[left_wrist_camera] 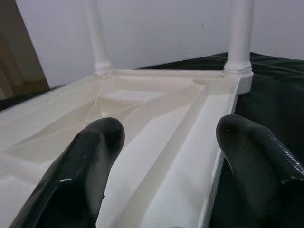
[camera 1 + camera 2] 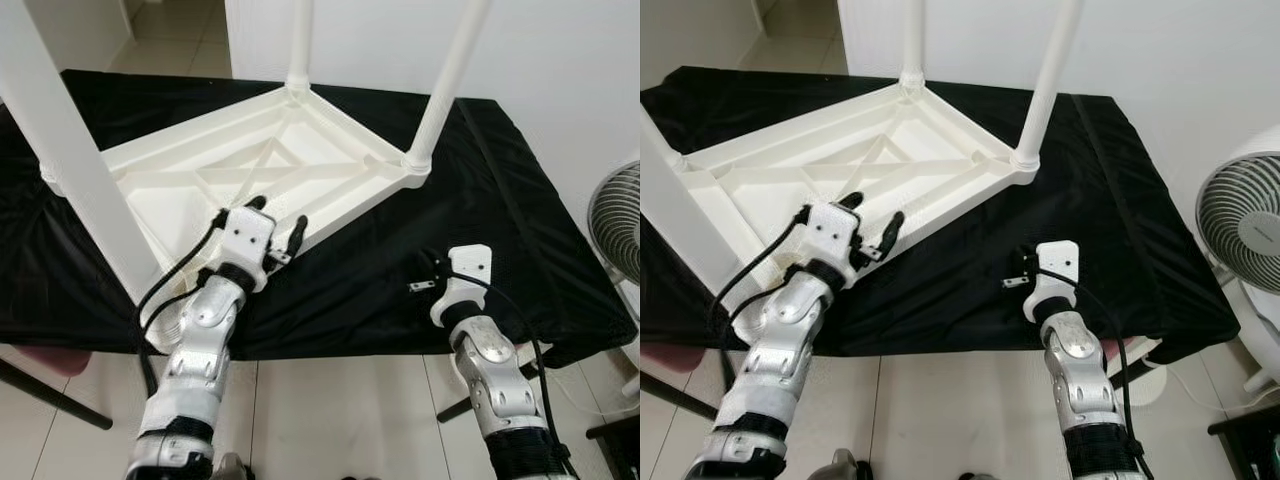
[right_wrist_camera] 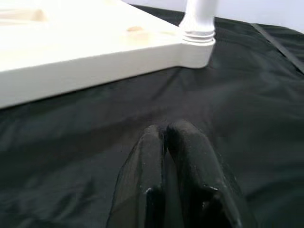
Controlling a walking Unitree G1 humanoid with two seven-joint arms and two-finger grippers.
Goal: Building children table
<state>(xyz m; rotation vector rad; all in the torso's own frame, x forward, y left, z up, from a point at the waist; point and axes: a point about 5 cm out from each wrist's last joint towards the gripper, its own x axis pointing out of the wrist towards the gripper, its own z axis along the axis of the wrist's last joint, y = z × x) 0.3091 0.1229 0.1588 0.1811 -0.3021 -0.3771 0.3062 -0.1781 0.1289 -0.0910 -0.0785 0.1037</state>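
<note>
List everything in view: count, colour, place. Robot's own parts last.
White plastic children's table: one, upside down on the black cloth, its ribbed underside facing up.
White round table legs: four, standing up from the tabletop's corners.
Black cloth: one, covering the work surface.
White and grey floor fan: one, at the robot's right, beside the work surface.
Left gripper: one, black jaws open, over the tabletop's near edge.
Right gripper: one, black jaws shut, over bare cloth.

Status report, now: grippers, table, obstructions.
Left gripper open, fingers straddling near rim of upturned white plastic children's table. Right gripper shut, empty, over black cloth. Four white legs up. White floor fan at right.
</note>
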